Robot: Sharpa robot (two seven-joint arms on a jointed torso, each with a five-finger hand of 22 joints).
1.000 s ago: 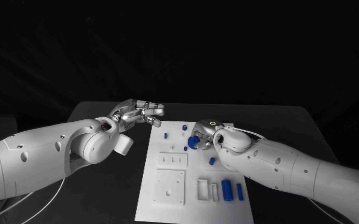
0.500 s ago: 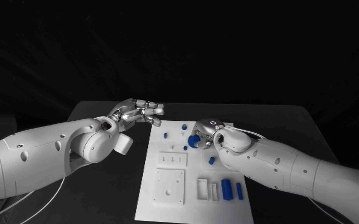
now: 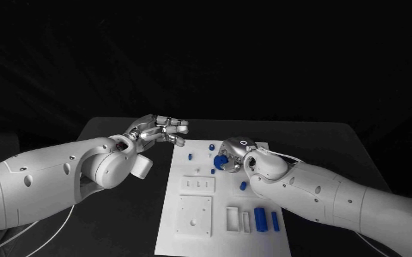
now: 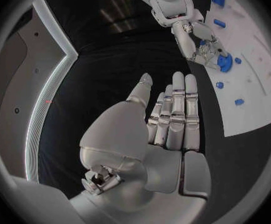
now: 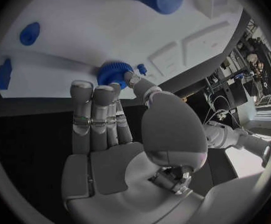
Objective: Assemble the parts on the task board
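Note:
The white task board (image 3: 219, 239) lies in the middle of the black table. My right hand (image 3: 235, 150) is over the board's far half and pinches a round blue gear (image 3: 221, 160) between thumb and fingertips; the right wrist view shows the gear (image 5: 113, 73) at the board's surface (image 5: 79, 30). My left hand (image 3: 159, 128) hovers beside the board's far left corner, fingers straight and apart from the thumb, holding nothing (image 4: 172, 114). Loose blue parts on the board include a peg (image 3: 211, 147), a small piece (image 3: 243, 184), a thick cylinder (image 3: 259, 214) and a bar (image 3: 275, 220).
White raised blocks (image 3: 197, 183) (image 3: 194, 212) and a slotted holder (image 3: 233, 218) stand on the board's near half. Black table (image 3: 318, 138) surrounds the board on all sides. The left wrist view shows the right hand (image 4: 194, 35) with the gear (image 4: 224, 62).
The right hand with the gear has edged slightly left over the board. The left hand has stayed put.

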